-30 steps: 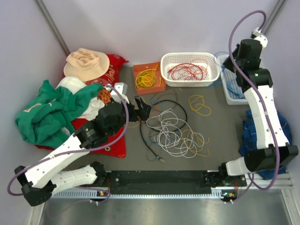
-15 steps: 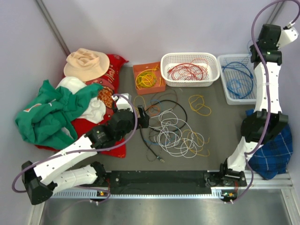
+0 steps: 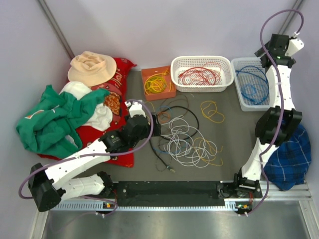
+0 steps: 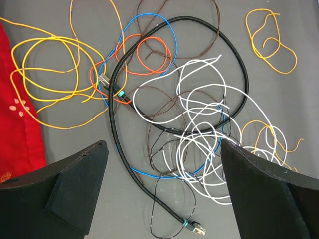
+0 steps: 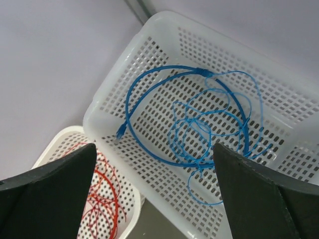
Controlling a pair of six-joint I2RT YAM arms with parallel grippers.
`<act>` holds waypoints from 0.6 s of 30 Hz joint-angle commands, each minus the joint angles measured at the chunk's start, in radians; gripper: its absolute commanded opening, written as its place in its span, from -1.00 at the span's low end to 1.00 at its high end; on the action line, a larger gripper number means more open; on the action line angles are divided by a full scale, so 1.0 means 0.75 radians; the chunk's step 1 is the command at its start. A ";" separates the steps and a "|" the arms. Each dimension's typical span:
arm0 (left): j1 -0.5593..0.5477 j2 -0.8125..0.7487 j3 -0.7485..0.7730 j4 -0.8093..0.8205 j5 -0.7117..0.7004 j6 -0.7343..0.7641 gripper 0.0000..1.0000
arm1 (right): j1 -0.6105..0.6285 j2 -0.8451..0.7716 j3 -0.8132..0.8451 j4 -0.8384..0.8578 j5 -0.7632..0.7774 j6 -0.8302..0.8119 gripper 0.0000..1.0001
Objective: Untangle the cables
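A tangle of cables (image 3: 182, 137) lies mid-table: white wires (image 4: 199, 144), a thick black cable (image 4: 239, 74) ending in a plug (image 4: 195, 228), a blue wire (image 4: 164, 27), a red-orange wire (image 4: 149, 55) and yellow wires (image 4: 50, 64). My left gripper (image 3: 155, 127) hovers open over the tangle's left side, its jaws (image 4: 160, 144) wide apart with nothing between them. My right gripper (image 3: 262, 53) is raised at the back right, open (image 5: 154, 145) and empty above a white basket (image 5: 149, 30). Blue cables (image 5: 199, 119) lie in that basket.
A second white basket (image 3: 199, 59) holds red cables (image 3: 199, 75). An orange tray (image 3: 149, 73) holds yellow cable. A loose yellow loop (image 3: 212, 110) lies behind the tangle. A green garment (image 3: 55, 119), red cloth (image 3: 119, 154) and beige hat (image 3: 92, 67) are piled left. A blue checked cloth (image 3: 289, 159) lies right.
My right gripper has opened and moved lower over the right basket, leaving the blue cables inside. My left arm has moved lower over the tangle's edge.
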 commanded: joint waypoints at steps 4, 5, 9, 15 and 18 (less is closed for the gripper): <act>0.008 -0.023 0.093 0.015 -0.029 0.014 0.98 | 0.265 -0.295 -0.113 0.094 -0.113 -0.032 0.98; 0.008 -0.025 0.099 -0.005 -0.039 0.008 0.98 | 0.314 -0.374 -0.162 0.139 -0.156 -0.052 0.98; 0.008 -0.041 0.118 -0.067 -0.052 -0.027 0.98 | 0.550 -0.536 -0.545 0.280 -0.287 -0.191 0.96; 0.010 -0.062 0.120 -0.161 -0.043 -0.076 0.98 | 0.801 -0.689 -1.033 0.355 -0.514 -0.253 0.90; 0.010 -0.088 0.091 -0.167 -0.056 -0.080 0.98 | 0.965 -0.735 -1.228 0.417 -0.521 -0.345 0.89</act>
